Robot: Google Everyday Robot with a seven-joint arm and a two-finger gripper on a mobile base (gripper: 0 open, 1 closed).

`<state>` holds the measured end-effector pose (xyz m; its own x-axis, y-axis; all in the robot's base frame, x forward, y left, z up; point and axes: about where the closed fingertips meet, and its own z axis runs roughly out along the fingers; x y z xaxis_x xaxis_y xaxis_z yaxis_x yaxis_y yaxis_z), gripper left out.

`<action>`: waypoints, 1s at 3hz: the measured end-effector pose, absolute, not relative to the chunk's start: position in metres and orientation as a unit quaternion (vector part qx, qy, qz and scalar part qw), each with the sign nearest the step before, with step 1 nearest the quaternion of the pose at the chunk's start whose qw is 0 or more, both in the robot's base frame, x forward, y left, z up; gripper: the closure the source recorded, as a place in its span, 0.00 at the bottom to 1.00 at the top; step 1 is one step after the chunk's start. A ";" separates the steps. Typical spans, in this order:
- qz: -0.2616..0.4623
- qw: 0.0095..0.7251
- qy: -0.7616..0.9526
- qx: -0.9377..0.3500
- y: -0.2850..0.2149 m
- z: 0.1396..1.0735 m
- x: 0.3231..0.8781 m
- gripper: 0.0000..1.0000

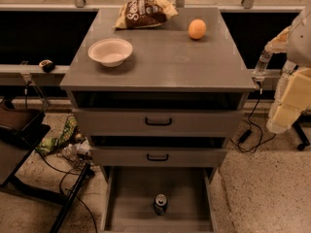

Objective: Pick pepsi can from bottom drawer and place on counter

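Front view of a grey three-drawer cabinet (97,123). The small dark blue pepsi can with a silver top (160,204) stands upright on the floor of the pulled-out, shallow grey bottom drawer (127,205), near its front centre (the two upper drawers with black handles (158,122) sit above). The broad matte grey counter surface (165,62) carries a white round bowl (110,51), a brown snack bag (143,13) and a round orange fruit (197,29). The robot's pale gripper (261,69) hangs beside the counter's right front corner, well apart from the can. It is released, not clenched.

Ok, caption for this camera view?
Pepsi can upright in open bottom drawer; bowl, chip bag, orange on counter; gripper beside counter's right edge.
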<state>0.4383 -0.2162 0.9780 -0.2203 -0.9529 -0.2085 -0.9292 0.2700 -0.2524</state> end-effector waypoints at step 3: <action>0.038 0.190 0.789 -0.583 -0.202 0.913 0.444 0.00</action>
